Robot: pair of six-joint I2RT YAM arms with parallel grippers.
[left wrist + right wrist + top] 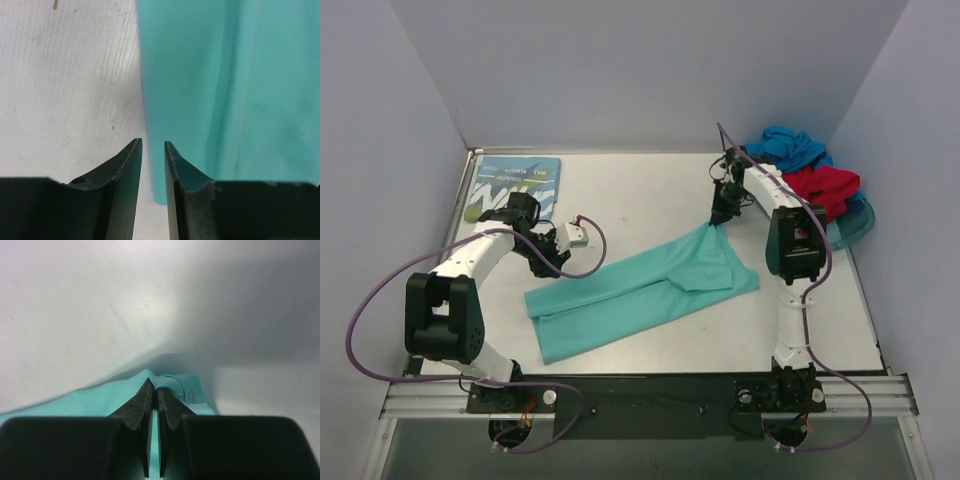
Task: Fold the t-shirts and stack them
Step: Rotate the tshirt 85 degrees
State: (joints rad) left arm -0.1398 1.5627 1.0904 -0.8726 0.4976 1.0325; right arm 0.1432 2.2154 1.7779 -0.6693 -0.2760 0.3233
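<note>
Shirts, four: mint-green shirt point(640, 290) mid-table, lettered teal shirt point(515, 185) folded far left, red shirt point(820, 188) and blue shirt point(790, 148) heaped far right on one tray point(855, 228). Grippers, two: right gripper point(154, 387) clenches the mint-green shirt's far corner; left gripper point(152, 142) slightly parted, empty. Grey table point(640, 190), pale walls point(620, 70).

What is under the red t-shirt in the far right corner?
A translucent blue tray shows beneath the red t-shirt, its rim sticking out at the near right. The cloth covers the rest of the tray, so whatever else lies inside cannot be seen.
</note>
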